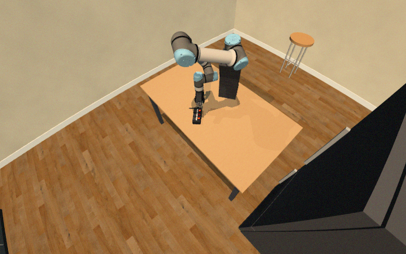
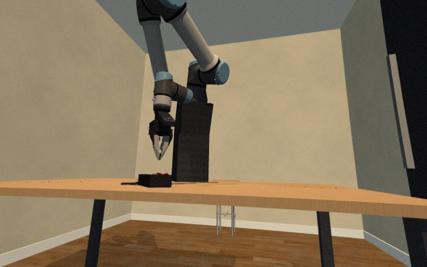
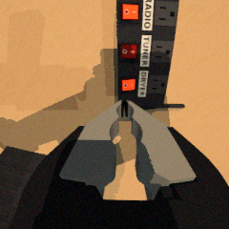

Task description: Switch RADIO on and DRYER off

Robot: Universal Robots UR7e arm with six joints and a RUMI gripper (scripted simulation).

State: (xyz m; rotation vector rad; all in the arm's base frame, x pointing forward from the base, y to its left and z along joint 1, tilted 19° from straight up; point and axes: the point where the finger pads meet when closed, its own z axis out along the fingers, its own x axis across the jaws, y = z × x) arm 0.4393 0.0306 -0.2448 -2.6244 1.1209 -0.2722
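Note:
A black power strip (image 3: pixel 145 52) lies face up on the table, also seen in the top view (image 1: pixel 196 116) and the exterior view (image 2: pixel 155 179). In the wrist view it has three rocker switches. The RADIO switch (image 3: pixel 129 11) is bright orange-red, the TUNER switch (image 3: pixel 128 51) is dark red, and the DRYER switch (image 3: pixel 128 85) is bright orange-red. My gripper (image 3: pixel 124 101) is shut and empty. It hangs above the strip's near end, tips just short of the DRYER switch, clearly above the strip in the exterior view (image 2: pixel 159 156).
The arm's dark pedestal (image 2: pixel 192 143) stands on the table right behind the strip. The table's left edge (image 1: pixel 167 115) is near the strip. A stool (image 1: pixel 297 52) stands by the far wall and a dark cabinet (image 1: pixel 344 185) at the right.

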